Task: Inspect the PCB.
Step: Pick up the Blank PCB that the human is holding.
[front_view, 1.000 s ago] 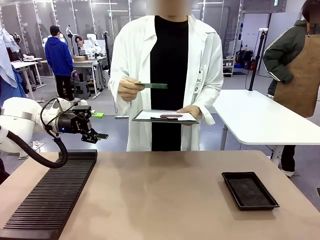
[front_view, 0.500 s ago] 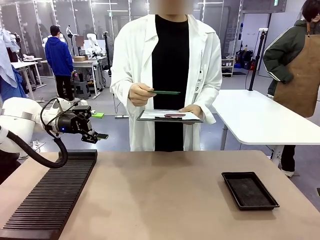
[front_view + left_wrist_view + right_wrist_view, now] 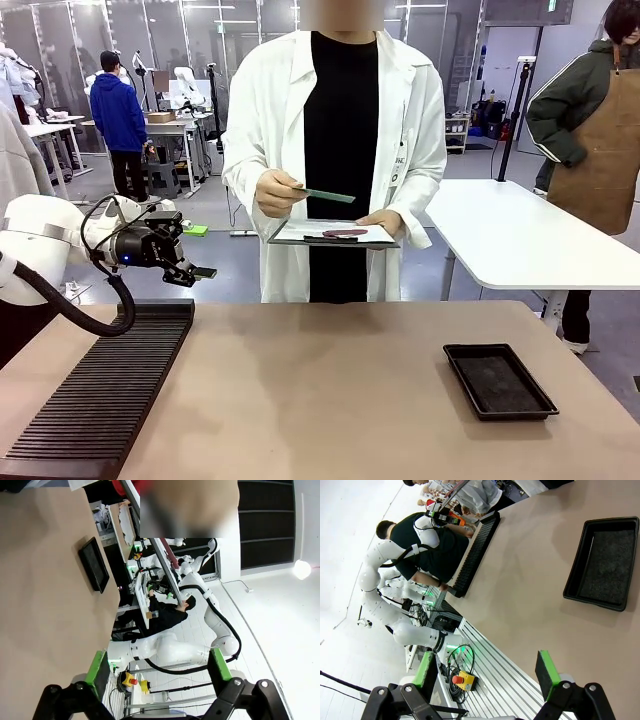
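Lab floor, tan table [image 3: 330, 400] up front; person in white coat at the far side checks the PCB [image 3: 326, 195].
Left: slotted black rack [image 3: 100, 390] lies along the table's left edge. The left gripper [image 3: 203, 272] hovers over its far end, jaws spread, empty, prob. parked clear of the person. Centre, far: person's hand [image 3: 278, 192] pinches the PCB by one end, slightly tilted, just above a clipboard [image 3: 335, 233] carried in the other hand [image 3: 385, 222], likely to check board vs sheet. Right: black tray [image 3: 500, 380] near the right edge, bare, prob. the drop spot. The right gripper [image 3: 485, 670] hangs above the table, pads apart, holding nothing.
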Available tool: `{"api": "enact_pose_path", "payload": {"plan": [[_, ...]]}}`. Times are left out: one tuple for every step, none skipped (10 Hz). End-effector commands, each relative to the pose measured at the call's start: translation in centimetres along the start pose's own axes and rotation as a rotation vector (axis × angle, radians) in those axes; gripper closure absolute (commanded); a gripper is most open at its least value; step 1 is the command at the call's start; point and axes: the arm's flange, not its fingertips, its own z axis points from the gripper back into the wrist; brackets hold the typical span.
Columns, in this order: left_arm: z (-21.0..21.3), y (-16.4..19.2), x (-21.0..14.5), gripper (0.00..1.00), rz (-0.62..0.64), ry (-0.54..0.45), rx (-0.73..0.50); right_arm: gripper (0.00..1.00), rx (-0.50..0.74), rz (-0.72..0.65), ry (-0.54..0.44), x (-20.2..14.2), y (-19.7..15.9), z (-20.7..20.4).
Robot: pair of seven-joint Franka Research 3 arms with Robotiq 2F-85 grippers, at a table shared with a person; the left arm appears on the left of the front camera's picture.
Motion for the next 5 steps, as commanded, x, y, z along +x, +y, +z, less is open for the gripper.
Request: {"api": "enact_pose_path", "payload": {"plan": [[1.1,-1.4,-1.1,0.00,0.016,0.044,-0.046,0.00,0.007,0.020,-0.012,0.1,0.0,0.1],[3.0,-2.6,-2.8,0.00,0.010,0.031,-0.056,0.00,0.007,0.020,-0.012,0.1,0.0,0.1],[5.0,-3.8,-5.2,0.00,-0.004,0.035,-0.011,0.00,0.007,0.020,-0.012,0.1,0.0,0.1],[7.1,-4.8,-8.1,0.00,-0.008,0.013,0.014,0.00,0.007,0.020,-0.012,0.1,0.0,0.1],[8.6,-5.1,-11.0,0.00,-0.010,0.015,0.037,0.00,0.007,0.020,-0.012,0.1,0.0,0.1]]}}
